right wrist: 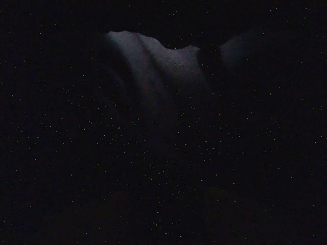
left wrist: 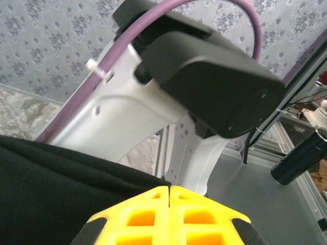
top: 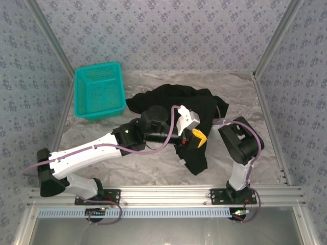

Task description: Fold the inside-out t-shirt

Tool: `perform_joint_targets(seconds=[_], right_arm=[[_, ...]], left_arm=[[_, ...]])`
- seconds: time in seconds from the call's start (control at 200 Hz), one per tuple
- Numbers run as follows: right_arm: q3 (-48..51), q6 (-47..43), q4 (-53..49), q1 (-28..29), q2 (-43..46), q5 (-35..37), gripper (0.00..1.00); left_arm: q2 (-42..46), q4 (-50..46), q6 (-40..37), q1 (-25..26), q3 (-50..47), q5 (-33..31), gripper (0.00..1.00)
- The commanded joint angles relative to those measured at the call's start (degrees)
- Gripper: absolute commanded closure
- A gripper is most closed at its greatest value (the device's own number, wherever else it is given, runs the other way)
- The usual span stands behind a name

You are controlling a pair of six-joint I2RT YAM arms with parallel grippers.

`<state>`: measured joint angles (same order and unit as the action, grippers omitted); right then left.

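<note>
Top external, far-left corner: teal plastic mesh basket (top: 99, 92) on the crinkled pale table (top: 153, 166).
Left gripper (top: 197, 138): yellow fingers (left wrist: 148, 217) clenched together, black cloth lying against them.
Shirt: crumpled soft black cloth t-shirt (top: 179, 99), far centre, one strip trailing toward the near edge.
Right gripper: at the shirt's right side; partly open and still opening.

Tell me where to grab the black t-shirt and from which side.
Probably the narrow tail of the t-shirt, pointing at the near edge; come from the near side. It sticks out of the bunched heap onto bare table, so its edge is free to pinch.
</note>
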<state>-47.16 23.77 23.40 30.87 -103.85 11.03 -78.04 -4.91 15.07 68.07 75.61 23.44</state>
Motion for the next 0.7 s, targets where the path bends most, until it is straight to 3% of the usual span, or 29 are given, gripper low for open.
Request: perform_joint_targets(seconds=[0.0,0.13,0.26,0.695], right_arm=[[2.7,1.8,4.1,-1.8,2.5,-3.8,0.54],[0.9,3.4,8.2,-2.0,1.0,-6.0,0.54],[-2.0,6.6,9.4,-2.5,-1.9,-2.3,0.52],[-20.6,14.1,-8.7,-3.7,-13.1,3.2,0.44]], left_arm=[[1.4,6.6,0.8,1.4,-0.8,4.1,1.00],[0.1,7.0,0.5,2.1,-0.1,5.1,1.00],[-0.9,7.2,0.1,2.1,0.2,5.5,1.00],[0.9,9.0,-1.1,3.6,2.3,9.1,1.00]])
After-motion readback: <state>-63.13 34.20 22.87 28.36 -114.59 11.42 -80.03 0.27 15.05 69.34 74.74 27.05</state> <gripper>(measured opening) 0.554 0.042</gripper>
